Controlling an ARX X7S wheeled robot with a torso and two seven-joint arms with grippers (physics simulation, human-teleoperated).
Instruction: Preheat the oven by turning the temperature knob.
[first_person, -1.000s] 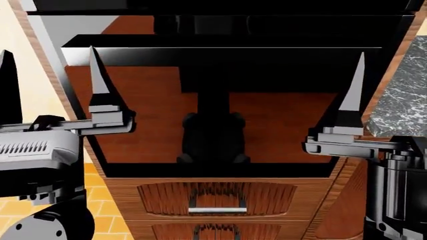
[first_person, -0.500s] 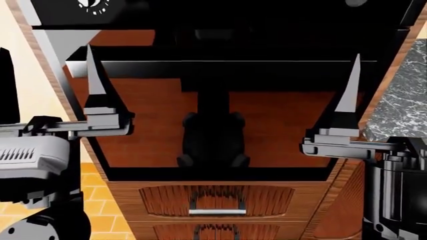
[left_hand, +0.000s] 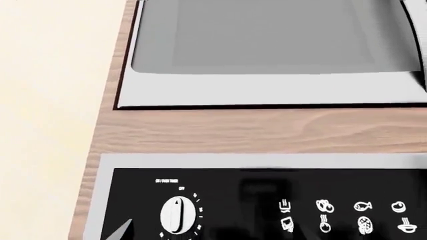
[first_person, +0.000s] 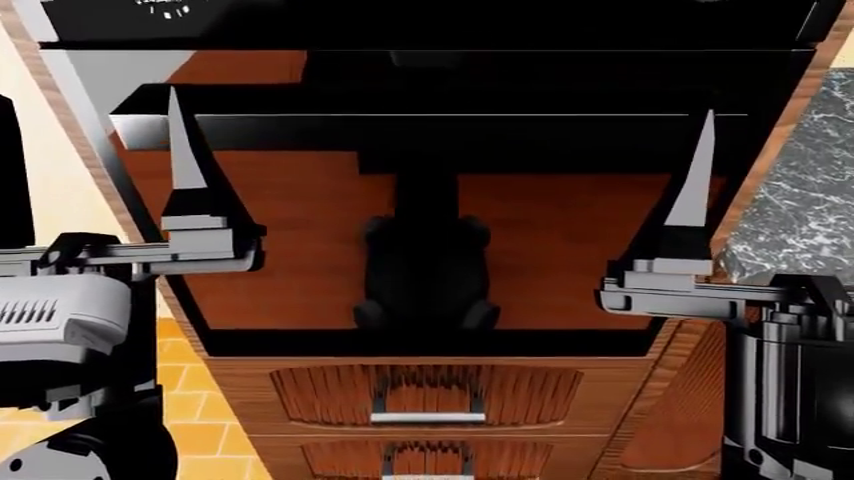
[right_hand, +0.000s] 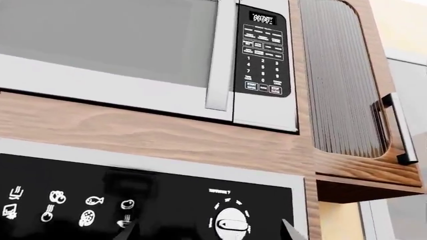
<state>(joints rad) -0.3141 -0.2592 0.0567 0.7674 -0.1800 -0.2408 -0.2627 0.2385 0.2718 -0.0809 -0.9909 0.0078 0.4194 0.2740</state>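
The step in hand looks like the approach: both arms are raised in front of the oven (first_person: 427, 230), and no knob is touched yet. In the head view the left gripper (first_person: 80, 170) and the right gripper (first_person: 787, 180) each show one pointed finger standing up before the glossy black door; the partner fingers fall at or past the frame's sides, so the jaws read as spread wide, with nothing between them.

The oven fills the middle of the head view, framed in reddish wood, with ribbed drawers (first_person: 427, 392) beneath it. No worktop carries it; a marbled worktop edge (first_person: 801, 200) shows only at the right, and the oven stands just left of that edge.

The right wrist view shows the control panel (right_hand: 147, 205) with a white knob (right_hand: 232, 224) under a label that seems to read temperature, lying between the two finger tips that show low in that frame. A second knob (left_hand: 179, 215) marked off shows in the left wrist view. Above the panel sits a microwave (right_hand: 133, 55).

The next move, I judge, calls for a sideways shift to the right, then for the right arm to advance onto its knob, close on it squarely, then twist.
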